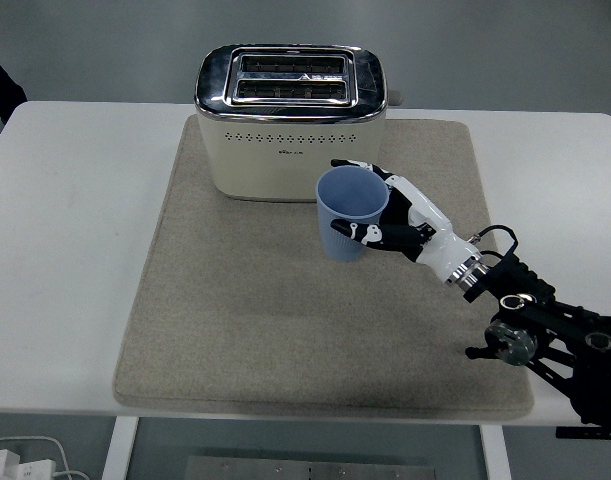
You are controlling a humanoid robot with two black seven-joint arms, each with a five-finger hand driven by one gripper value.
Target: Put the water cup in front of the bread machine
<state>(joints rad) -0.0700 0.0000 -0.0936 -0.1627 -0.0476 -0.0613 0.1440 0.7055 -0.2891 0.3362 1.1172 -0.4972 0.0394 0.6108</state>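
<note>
So the right hand [400,222] has its fingers [363,233] wrapped around the blue water cup [350,212] — thumb on the near side, the other fingers curling round the far side, a solid grip. The cup is upright, open end up, and looks empty from this angle. It sits over the beige mat [275,320], just in front of the bread machine [290,120] toward its right front corner — can't really tell if the base is touching the mat or hanging just above it. The bread machine is a cream-coloured two-slot thing with a chrome top, standing at the back of the mat. The mat lies on the white table [65,220]. The right arm comes in from the lower right and reaches diagonally across the mat. Left arm isn't visible anywhere.
</note>
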